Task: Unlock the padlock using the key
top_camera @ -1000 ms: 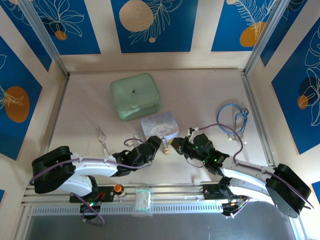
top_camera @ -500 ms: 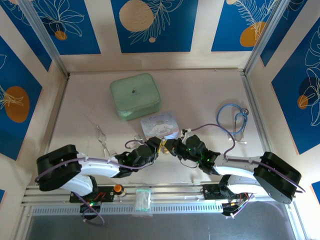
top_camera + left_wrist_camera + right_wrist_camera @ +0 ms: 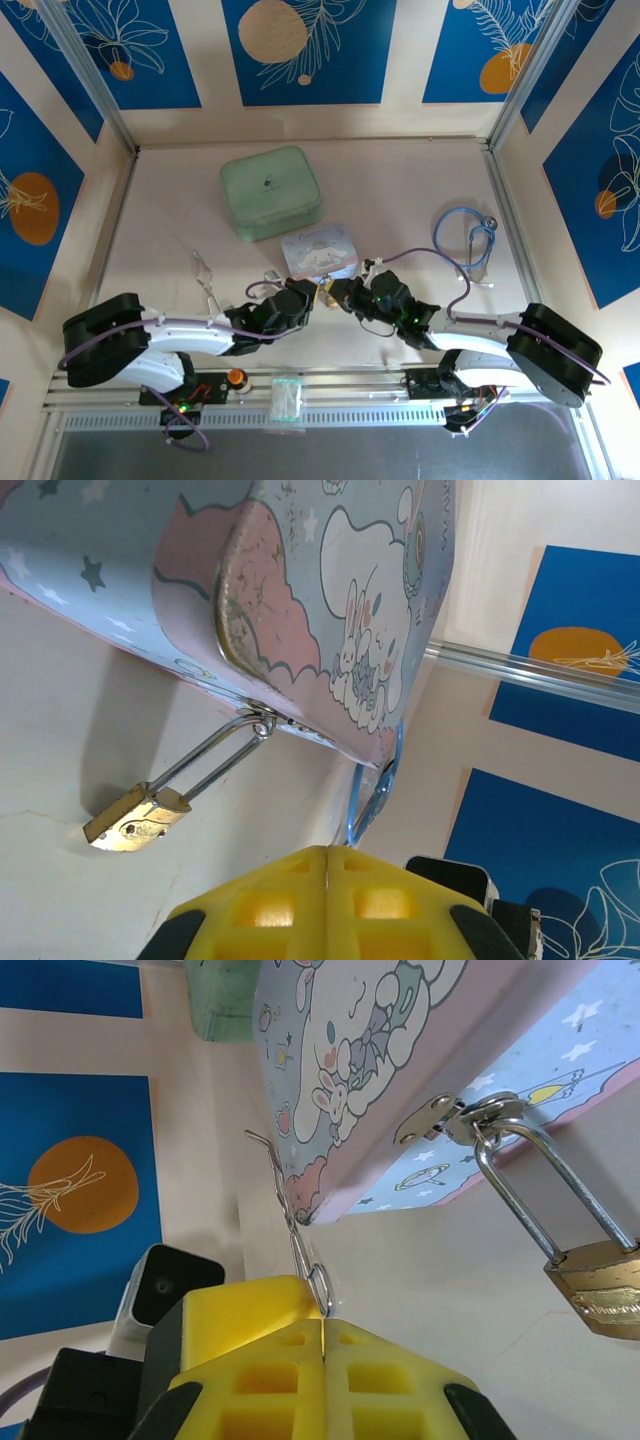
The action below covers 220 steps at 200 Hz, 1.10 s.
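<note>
The padlock point(image 3: 325, 293) sits low at the middle of the desk point(image 3: 400, 190), at 6 o'clock of the pastel cartoon tin point(image 3: 320, 250). Its thin silver shackle point(image 3: 205, 755) is threaded through the tin's clasp point(image 3: 262, 723), and both legs run into the brass body. In the left wrist view the padlock point(image 3: 135, 820) slants down toward 8 o'clock from the clasp, and its body seems to rest on the desk. In the right wrist view the padlock point(image 3: 600, 1295) lies toward 4 o'clock of the clasp point(image 3: 460, 1120), with the shackle point(image 3: 540, 1200) stretched between them.

The two grippers flank it. The left gripper point(image 3: 312, 293) is just beside the padlock at 9 o'clock, and the right gripper point(image 3: 340, 293) is just beside it at 3 o'clock.

The left gripper point(image 3: 327, 855) has its yellow jaws pressed together, with only a seam between them and nothing seen in it. The right gripper point(image 3: 323, 1325) also has its jaws together. A thin silver piece point(image 3: 318, 1285) with a small loop stands right at the top of that seam. Whether the jaws pinch it I cannot tell.

Farther out, a pale green box point(image 3: 270, 192) lies at 11 o'clock of the tin. A coiled blue cable point(image 3: 465, 235) lies well apart at 3 o'clock, and silver scissors point(image 3: 205, 280) lie at 8 o'clock, near the left arm.
</note>
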{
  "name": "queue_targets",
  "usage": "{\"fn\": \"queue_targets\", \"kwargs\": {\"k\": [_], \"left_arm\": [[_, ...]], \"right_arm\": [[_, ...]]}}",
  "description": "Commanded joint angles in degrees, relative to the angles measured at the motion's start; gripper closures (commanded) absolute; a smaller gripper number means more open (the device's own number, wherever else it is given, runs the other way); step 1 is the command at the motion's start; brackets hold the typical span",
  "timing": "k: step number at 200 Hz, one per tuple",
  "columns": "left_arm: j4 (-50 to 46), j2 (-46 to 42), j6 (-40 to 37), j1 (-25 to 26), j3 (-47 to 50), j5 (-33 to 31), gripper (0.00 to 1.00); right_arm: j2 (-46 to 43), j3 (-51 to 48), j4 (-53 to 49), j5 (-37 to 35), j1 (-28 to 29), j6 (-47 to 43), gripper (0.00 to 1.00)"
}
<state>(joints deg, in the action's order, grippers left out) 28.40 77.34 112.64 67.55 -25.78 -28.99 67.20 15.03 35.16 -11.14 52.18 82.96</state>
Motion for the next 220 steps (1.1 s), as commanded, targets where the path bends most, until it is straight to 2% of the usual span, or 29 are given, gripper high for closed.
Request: {"fn": "queue_targets", "kwargs": {"k": [1, 11, 17, 27, 30, 37, 50, 64, 76, 85, 103, 116, 136, 156, 175, 197, 220], "left_arm": [[-6.3, -2.5, -2.4, 0.4, -1.7, -1.3, 1.00], [-6.5, -3.1, -3.7, 0.3, -1.6, -1.4, 1.00], [-5.8, -3.3, -5.0, 0.0, -1.3, -1.3, 1.00], [-3.3, -3.5, -8.7, -0.4, -0.7, -0.9, 1.00], [-2.1, -3.5, -10.5, -0.6, -0.5, -0.7, 1.00], [-0.2, -3.7, -15.9, -1.2, -0.5, 0.0, 1.00], [-2.2, -4.4, -25.4, -3.3, -2.4, 3.6, 1.00], [1.3, -5.2, -37.0, -5.6, -3.1, 8.9, 1.00], [4.5, -7.2, -43.9, -6.6, -2.1, 10.6, 1.00], [4.5, -9.1, -49.9, -7.6, -2.1, 12.2, 1.00], [-3.2, -14.2, -60.8, -8.5, -4.5, 13.0, 1.00], [-3.0, -17.0, -66.3, -8.9, -4.5, 14.8, 1.00], [0.3, -19.4, -67.6, -9.6, -3.1, 16.7, 1.00], [7.7, -19.1, -67.6, -9.8, -2.3, 21.7, 1.00], [11.0, -19.0, -66.0, -9.9, -1.9, 21.7, 1.00], [5.9, -20.7, -67.8, -9.9, -3.7, 20.3, 1.00], [5.8, -21.6, -67.7, -10.0, -3.5, 20.0, 1.00]], "right_arm": [[-0.7, 2.0, -0.2, 0.1, -0.1, -1.3, 1.00], [-0.7, 3.0, -1.4, 4.0, -1.8, -3.0, 1.00], [-0.7, 3.4, -2.4, 6.8, -3.5, -3.8, 0.86], [-0.9, 3.1, -2.4, 10.7, -6.7, -4.8, 0.42], [-1.0, 2.8, -2.0, 12.1, -7.7, -4.9, 0.31], [-1.1, 2.4, -0.7, 16.0, -10.2, -5.3, 0.20], [-1.0, 3.1, 0.5, 24.5, -14.5, -8.7, 0.12], [-1.0, 4.9, 0.3, 32.6, -17.6, -13.5, 0.11], [-2.1, 5.7, 0.2, 36.5, -19.0, -17.7, 0.12], [-3.4, 5.8, 0.3, 38.2, -19.6, -20.2, 0.14], [-5.6, 5.6, 1.8, 39.5, -20.0, -23.9, 0.17], [-5.9, 5.5, 4.2, 40.5, -20.0, -25.3, 0.21], [-4.2, 6.2, 9.0, 42.0, -19.6, -24.9, 0.30], [-0.2, 7.3, 17.1, 41.9, -17.0, -22.8, 0.34], [2.2, 8.0, 22.7, 40.2, -14.6, -22.0, 0.37], [2.3, 6.8, 26.0, 37.9, -14.0, -21.6, 0.38], [1.0, 5.5, 25.2, 36.4, -14.7, -22.0, 0.40]]}}
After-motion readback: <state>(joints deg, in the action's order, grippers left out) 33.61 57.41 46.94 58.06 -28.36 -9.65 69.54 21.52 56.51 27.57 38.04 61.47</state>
